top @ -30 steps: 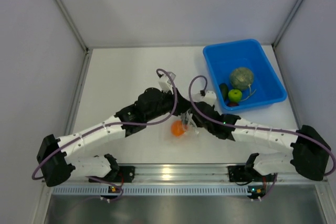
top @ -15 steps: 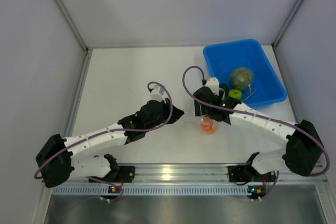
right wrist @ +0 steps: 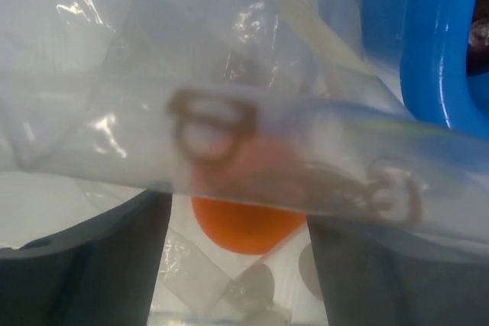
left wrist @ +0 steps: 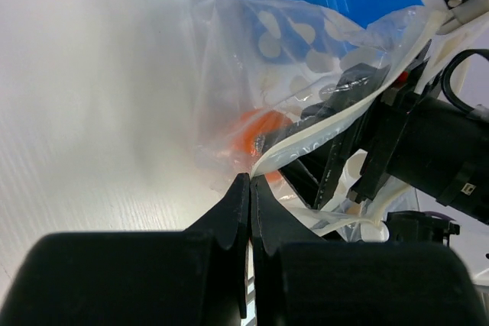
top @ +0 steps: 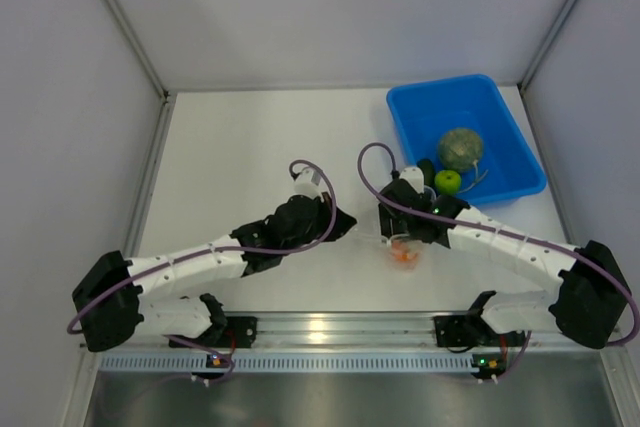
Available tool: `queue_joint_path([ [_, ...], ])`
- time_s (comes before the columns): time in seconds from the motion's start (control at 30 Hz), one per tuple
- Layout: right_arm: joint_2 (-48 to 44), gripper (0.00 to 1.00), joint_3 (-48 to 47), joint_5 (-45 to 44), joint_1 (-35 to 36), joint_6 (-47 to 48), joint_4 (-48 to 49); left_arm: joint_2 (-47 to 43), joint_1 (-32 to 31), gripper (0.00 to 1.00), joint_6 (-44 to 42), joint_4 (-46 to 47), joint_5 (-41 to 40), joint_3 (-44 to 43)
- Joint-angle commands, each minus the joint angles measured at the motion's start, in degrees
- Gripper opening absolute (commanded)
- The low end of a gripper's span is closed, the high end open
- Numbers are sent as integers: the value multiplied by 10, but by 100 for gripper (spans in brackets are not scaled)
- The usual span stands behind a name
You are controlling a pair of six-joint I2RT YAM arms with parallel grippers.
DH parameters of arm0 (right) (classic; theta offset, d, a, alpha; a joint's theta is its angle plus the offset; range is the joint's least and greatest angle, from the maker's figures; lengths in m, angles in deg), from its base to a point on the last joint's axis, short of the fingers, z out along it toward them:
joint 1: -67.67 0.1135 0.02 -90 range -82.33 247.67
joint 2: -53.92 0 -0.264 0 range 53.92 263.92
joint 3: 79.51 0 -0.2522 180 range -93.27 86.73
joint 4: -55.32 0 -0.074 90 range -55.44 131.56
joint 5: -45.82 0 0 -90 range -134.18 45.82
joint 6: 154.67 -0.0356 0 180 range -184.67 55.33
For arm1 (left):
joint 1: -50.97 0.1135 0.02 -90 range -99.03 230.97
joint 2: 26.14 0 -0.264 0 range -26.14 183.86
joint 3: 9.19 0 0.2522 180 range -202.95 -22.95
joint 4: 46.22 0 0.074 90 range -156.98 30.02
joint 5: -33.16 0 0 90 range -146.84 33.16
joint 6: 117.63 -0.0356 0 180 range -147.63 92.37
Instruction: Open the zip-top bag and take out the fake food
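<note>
You are handling a limp, likely slippery clear polka-dotted zip-top bag point(left wrist: 260, 74), lying between the arms with an orange toy fruit point(right wrist: 241, 234) inside. Left gripper point(left wrist: 246, 181) is sitting pressed together at its edge, right gripper point(right wrist: 238, 211) spread; pinch the stiffer zip strip point(left wrist: 321, 132).

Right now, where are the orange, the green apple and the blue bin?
orange point(right wrist: 244, 228): right wrist view, its lower curve.
green apple point(top: 447, 181): top external view, its middle.
blue bin point(top: 440, 86): top external view, its far rim.

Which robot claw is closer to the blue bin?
Right. The right claw sits just off the near left corner of the blue bin, at the zip-top bag. The left claw is farther left, pinching that bag's edge.
</note>
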Motion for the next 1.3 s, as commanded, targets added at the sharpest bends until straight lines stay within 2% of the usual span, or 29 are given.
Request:
queue_joint_path([
  [0.0, -13, 71, 3, 6, 5, -10, -42, 6, -16, 0, -8, -10, -47, -33],
  [0.17, -7, 71, 8, -10, 5, -21, -79, 28, -46, 0, -12, -51, -112, -70],
  [0.33, 1, 71, 24, 23, 5, -16, -83, 34, -68, 0, -9, -52, -141, -82],
  [0.47, 5, 72, 27, 39, 5, -14, -113, 36, -75, 0, -11, -80, -150, -94],
  [0.6, -6, 77, 24, 37, 5, -14, -136, 51, -77, 0, -12, -83, -149, -106],
  [0.87, 1, 80, 44, 77, 15, -10, -135, 82, -82, 0, -15, -82, -141, -124],
  [1.07, 46, 82, 42, 67, 29, -16, -132, 89, -82, 0, -19, -84, -134, -132],
  [1.1, 48, 81, 44, 67, 34, -16, -129, 87, -82, 0, -20, -83, -134, -131],
  [1.2, 35, 67, 42, 65, 35, -24, -123, 77, -82, 0, -22, -84, -140, -123],
  [1.23, 29, 58, 35, 66, 35, -25, -123, 75, -82, 0, -24, -84, -143, -122],
  [1.27, 23, 57, 28, 59, 36, -28, -125, 73, -82, 0, -25, -85, -144, -120],
])
